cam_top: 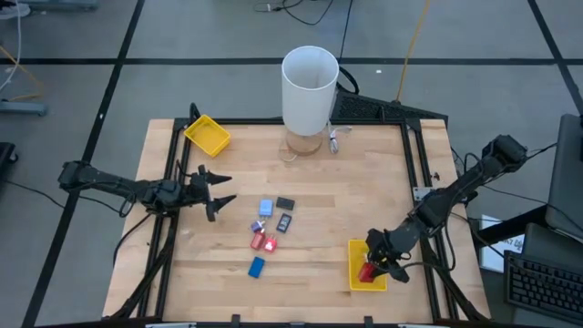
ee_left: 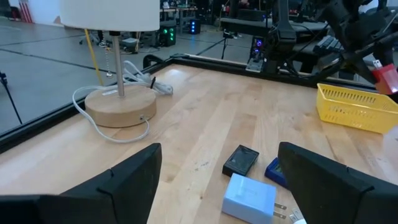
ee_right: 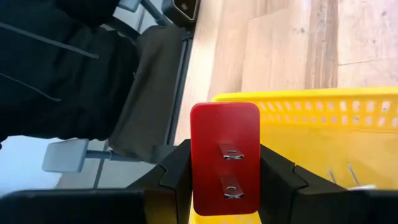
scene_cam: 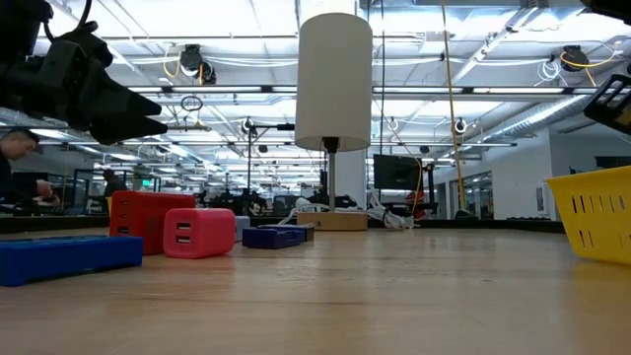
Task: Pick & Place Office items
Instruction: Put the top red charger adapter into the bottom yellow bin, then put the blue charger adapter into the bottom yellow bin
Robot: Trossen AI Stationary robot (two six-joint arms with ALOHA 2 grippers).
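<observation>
The wooden surface [cam_top: 364,196] carries everything. At its far edge stands a tall white cylinder [cam_top: 310,88] on a round wooden base [ee_left: 120,106], with a white cable [ee_left: 99,127] lying around that base. No writing or brand can be read on any of these things.

One yellow tray [cam_top: 208,135] sits at the far left corner of the surface. The other yellow tray [cam_top: 355,262] sits near the front right edge.

The left hand [cam_top: 219,189] hangs at the left side of the surface. Its two fingers stand wide apart and hold nothing, and they point toward the group of office items in the middle.

The right hand [cam_top: 375,270] is over the front right tray. Its fingers are closed on a red block [ee_right: 225,157], which has two small metal prongs on its face; the block is above the inside of this tray.

The other items lie in a loose group near the middle of the surface: a blue block [cam_top: 257,267] closest to the front, a red block [cam_top: 258,242] and a pink-red block [cam_top: 271,243] just beside each other, a light blue block [cam_top: 266,208], a small dark blue piece [cam_top: 258,225], and two black blocks [cam_top: 285,204], one behind the other. In the low view the pink-red block shows two small slots [scene_cam: 183,234], but no label can be read.
</observation>
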